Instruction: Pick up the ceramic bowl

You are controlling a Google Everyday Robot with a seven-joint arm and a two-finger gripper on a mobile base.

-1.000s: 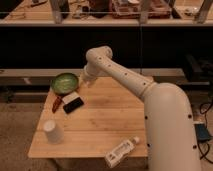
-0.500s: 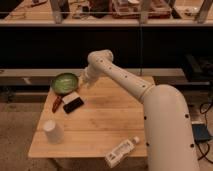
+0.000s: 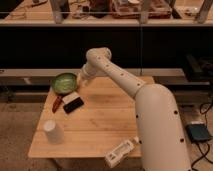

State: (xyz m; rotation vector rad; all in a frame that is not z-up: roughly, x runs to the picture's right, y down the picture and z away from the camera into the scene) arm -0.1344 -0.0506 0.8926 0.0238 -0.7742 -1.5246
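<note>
The ceramic bowl (image 3: 63, 83) is round and shallow, green inside with a darker rim. It sits at the back left corner of the wooden table (image 3: 107, 125). My white arm reaches from the right across the table. My gripper (image 3: 80, 83) is just right of the bowl's rim, low over the table. An upside-down white cup (image 3: 53, 131) stands near the front left.
A black and white flat object (image 3: 72, 102) and a red item (image 3: 56, 103) lie in front of the bowl. A white bottle (image 3: 120, 152) lies at the front edge. Dark shelving stands behind the table. A blue-grey box (image 3: 199, 133) sits on the floor at right.
My arm has swung slightly left, bringing the gripper closer to the bowl's right rim. The bowl and the other objects have not moved.
</note>
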